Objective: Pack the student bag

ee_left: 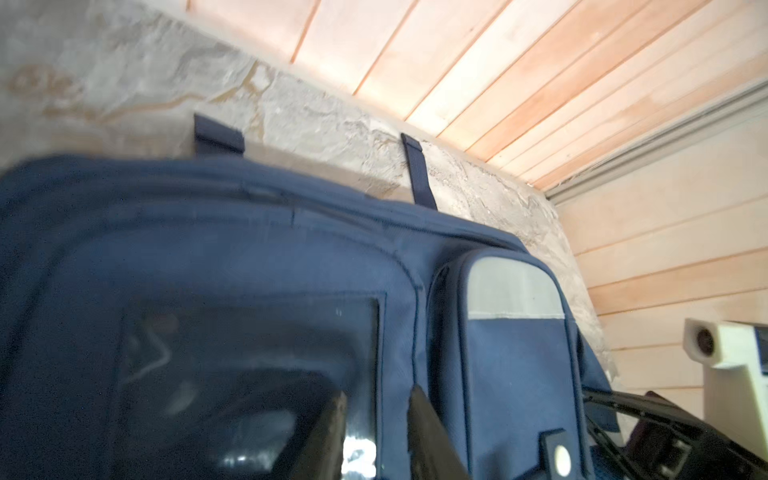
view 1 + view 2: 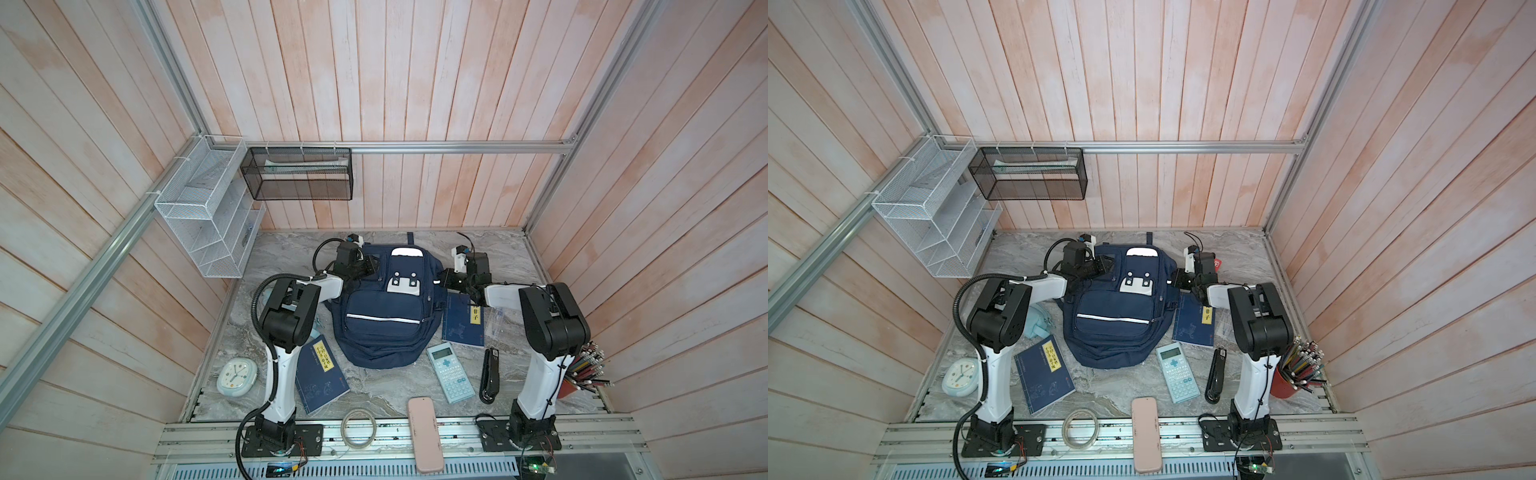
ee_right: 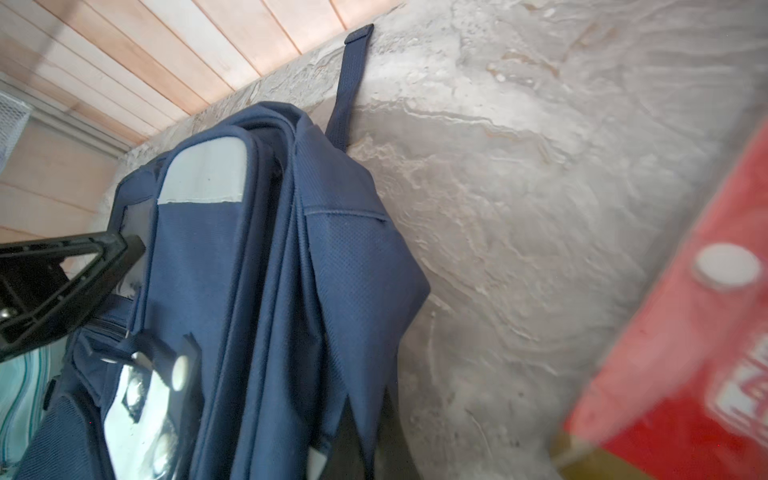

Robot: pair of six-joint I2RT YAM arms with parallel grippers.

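Marble table (image 2: 376,392) is walled by pink planks, and the bag (image 2: 384,320) is laid flat at its middle, pockets up. Thin fabric could be lost from a shallow pinch, or the whole bag could be dragged across the smooth top rather than opened, since nothing weighs it down. Both arms are stretched forward and bent inward at the bag's upper sides. The left gripper (image 2: 372,266) is set over a seam, jaws slightly apart; whether anything is held cannot be told. The right gripper (image 2: 445,279) is pressed together at the right edge.
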